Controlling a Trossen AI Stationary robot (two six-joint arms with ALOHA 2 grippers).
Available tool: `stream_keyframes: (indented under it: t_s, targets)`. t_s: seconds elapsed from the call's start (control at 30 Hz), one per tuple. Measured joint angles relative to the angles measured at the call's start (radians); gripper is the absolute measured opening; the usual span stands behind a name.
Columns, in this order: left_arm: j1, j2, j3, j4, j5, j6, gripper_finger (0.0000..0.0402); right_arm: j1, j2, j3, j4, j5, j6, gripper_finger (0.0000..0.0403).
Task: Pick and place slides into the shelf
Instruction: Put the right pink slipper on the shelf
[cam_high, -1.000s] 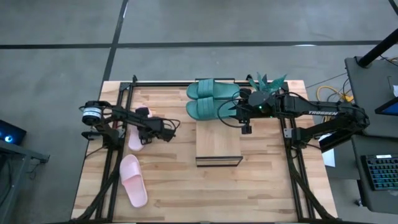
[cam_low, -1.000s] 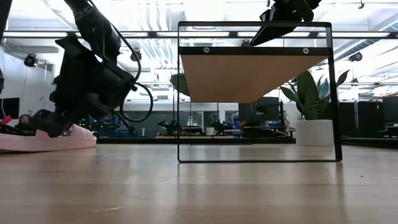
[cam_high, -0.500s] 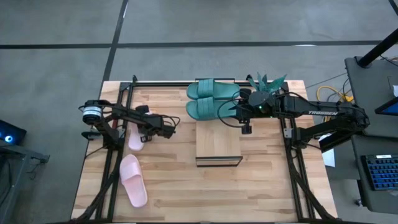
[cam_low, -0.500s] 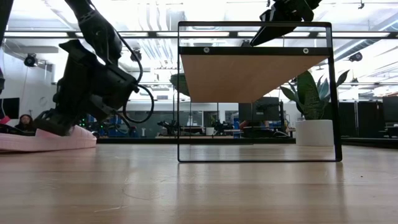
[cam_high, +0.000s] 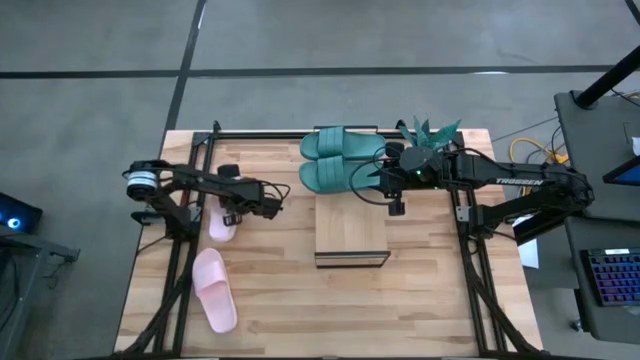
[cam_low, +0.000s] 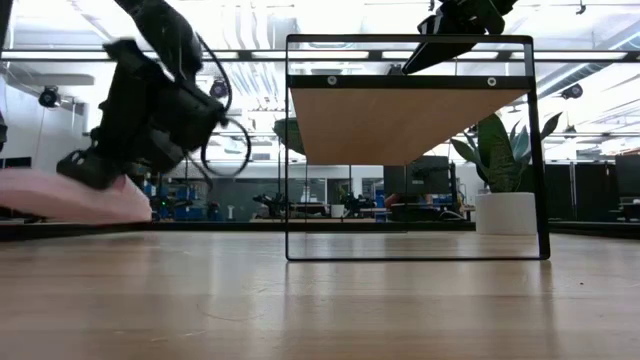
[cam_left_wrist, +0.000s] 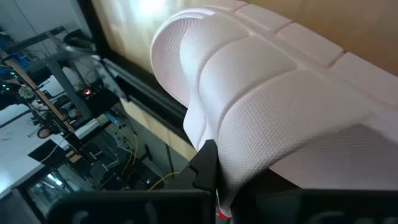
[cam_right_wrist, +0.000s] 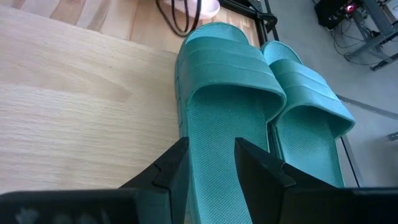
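Note:
My left gripper (cam_low: 95, 172) is shut on a pale pink slide (cam_high: 222, 224) at the table's left and holds it just above the wood. A second pink slide (cam_high: 213, 290) lies flat on its sole near the front left. Two teal slides (cam_high: 340, 143) (cam_high: 335, 176) lie side by side, soles down, on the far end of the shelf (cam_high: 350, 235). My right gripper (cam_right_wrist: 211, 168) stands open above the heel end of the nearer teal slide (cam_right_wrist: 224, 118). Whether it touches that slide, I cannot tell. My left gripper pinches the pink slide by the edge of its wide strap (cam_left_wrist: 239, 165) between its two fingers. One dark finger (cam_left_wrist: 205, 168) shows beside the strap; the strap hides the other. The fingers slant down from above. The slide hangs about level, clear of the table (cam_low: 70, 195).
Black frame rails (cam_high: 195, 180) (cam_high: 465, 230) run along the table's left and right sides. A green plant (cam_high: 430, 130) stands at the far edge behind the right arm. Bare wood (cam_high: 420, 300) lies in front of and beside the shelf.
My left gripper has taken hold of the pink slide and risen with it. The slide lay flat on the table a second ago and now hangs clear of the wood.

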Motion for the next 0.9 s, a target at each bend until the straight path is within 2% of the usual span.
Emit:
stream_keyframes:
  t_s: [0.23,0.5,0.67,0.77,0.9]
  targets:
    - [-0.023,-0.170,0.084,-0.043,0.015,0.050,0.0001,0.000,-0.031,0.000,0.001,0.004,-0.024,0.0118]
    - [-0.096,-0.387,0.220,-0.030,0.014,0.056,0.0000,0.000,-0.123,0.000,0.021,-0.005,-0.027,0.0118]
    - [-0.165,-0.454,0.271,0.043,0.014,0.105,0.0000,0.000,-0.161,0.000,0.080,-0.156,-0.077,0.0118]
    - [-0.226,-0.481,0.289,0.176,0.014,0.177,0.0000,0.000,-0.182,0.000,0.122,-0.293,-0.110,0.0118]
    - [-0.310,-0.499,0.294,0.351,0.015,0.339,0.0000,0.000,-0.219,0.000,0.184,-0.367,-0.115,0.0115]
